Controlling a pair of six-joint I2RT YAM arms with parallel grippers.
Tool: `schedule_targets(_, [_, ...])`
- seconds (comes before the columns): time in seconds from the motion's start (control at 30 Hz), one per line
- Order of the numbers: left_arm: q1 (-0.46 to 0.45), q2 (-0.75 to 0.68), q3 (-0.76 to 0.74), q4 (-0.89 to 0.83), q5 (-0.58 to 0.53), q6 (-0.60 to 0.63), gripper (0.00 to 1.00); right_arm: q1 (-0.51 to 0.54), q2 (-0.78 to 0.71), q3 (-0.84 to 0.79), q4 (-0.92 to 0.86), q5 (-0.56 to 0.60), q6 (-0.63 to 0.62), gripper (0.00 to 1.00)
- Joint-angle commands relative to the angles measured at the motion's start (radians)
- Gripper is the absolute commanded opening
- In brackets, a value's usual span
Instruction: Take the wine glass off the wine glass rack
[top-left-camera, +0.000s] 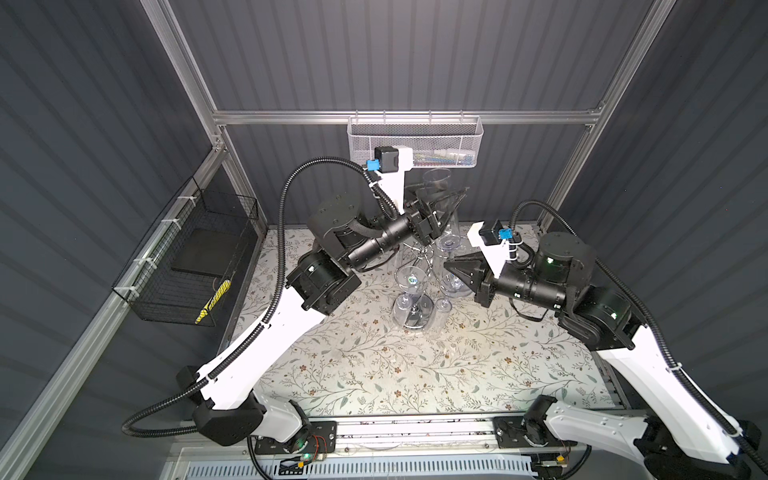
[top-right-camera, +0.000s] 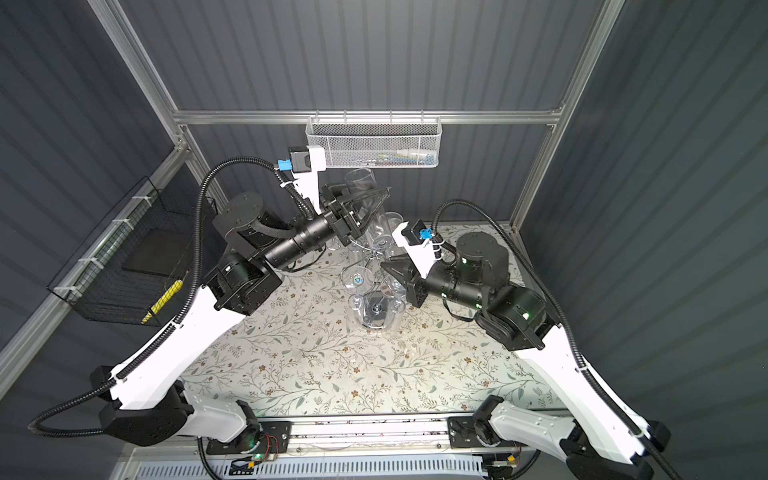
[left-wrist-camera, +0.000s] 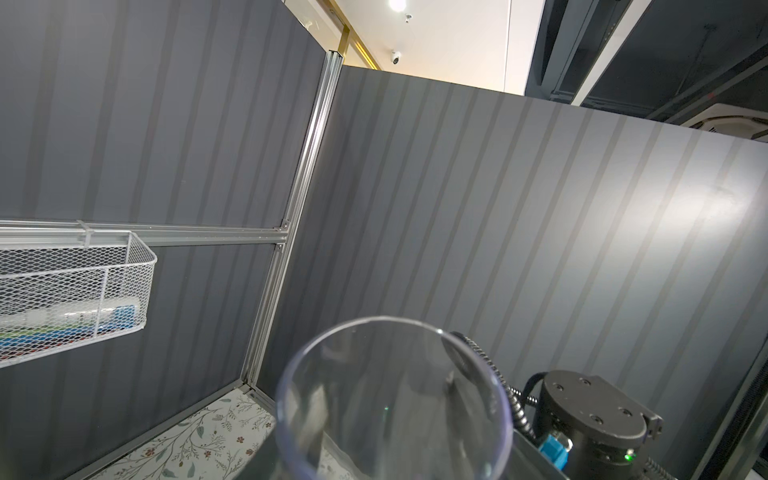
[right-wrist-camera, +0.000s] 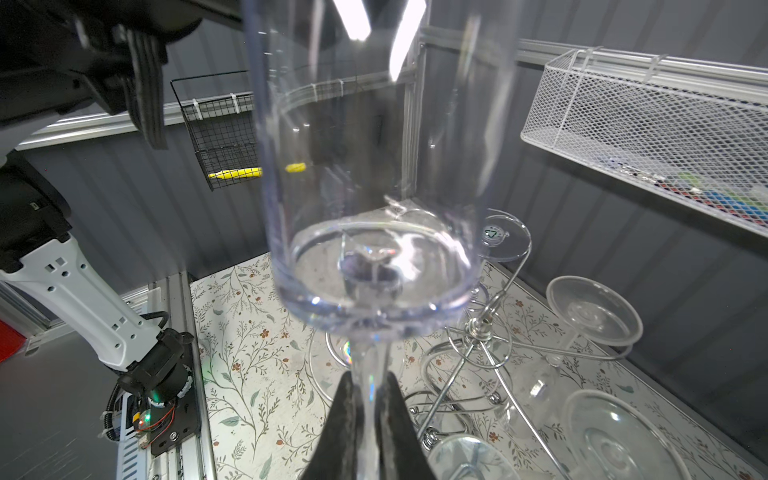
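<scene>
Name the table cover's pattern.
Cream table cover with green leafy vines and brown flowers; clearest in a top view.

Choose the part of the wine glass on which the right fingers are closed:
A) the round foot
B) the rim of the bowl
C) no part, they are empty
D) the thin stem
D: in the right wrist view the dark right fingers pinch the clear stem of the wine glass just under its bowl.
</scene>
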Motion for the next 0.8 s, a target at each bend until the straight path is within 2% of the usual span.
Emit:
schedule_targets(0.0, [0.004, 0.013, -0.001, 0.03, 0.026, -0.012, 0.5, 0.011, -0.015, -0.001, 0.043, 0.005, -0.02, 0.0])
schedule_targets(0.2, [0.004, 0.009, -0.027, 0.03, 0.025, -0.003, 0.51, 0.018, -0.012, 0.008, 0.05, 0.006, -0.016, 0.0])
schedule_targets(0.4, [0.004, -0.002, -0.049, 0.05, 0.023, 0.006, 0.42, 0.02, -0.008, 0.012, 0.051, 0.006, -0.009, 0.01])
schedule_targets(0.47, [0.004, -0.009, -0.055, 0.06, 0.018, 0.011, 0.4, 0.021, -0.008, 0.011, 0.054, 0.013, -0.005, 0.16])
schedule_targets(0.63, [0.004, -0.038, -0.067, 0.063, -0.007, 0.038, 0.38, 0.024, -0.031, 0.01, 0.069, 0.053, -0.02, 0.88])
schedule_targets(0.67, [0.004, -0.046, -0.071, 0.061, -0.016, 0.047, 0.38, 0.023, -0.039, 0.017, 0.067, 0.069, -0.032, 0.99])
schedule_targets(0.77, [0.004, -0.085, -0.074, 0.035, -0.054, 0.088, 0.38, 0.023, -0.073, 0.043, 0.07, 0.143, -0.064, 0.99])
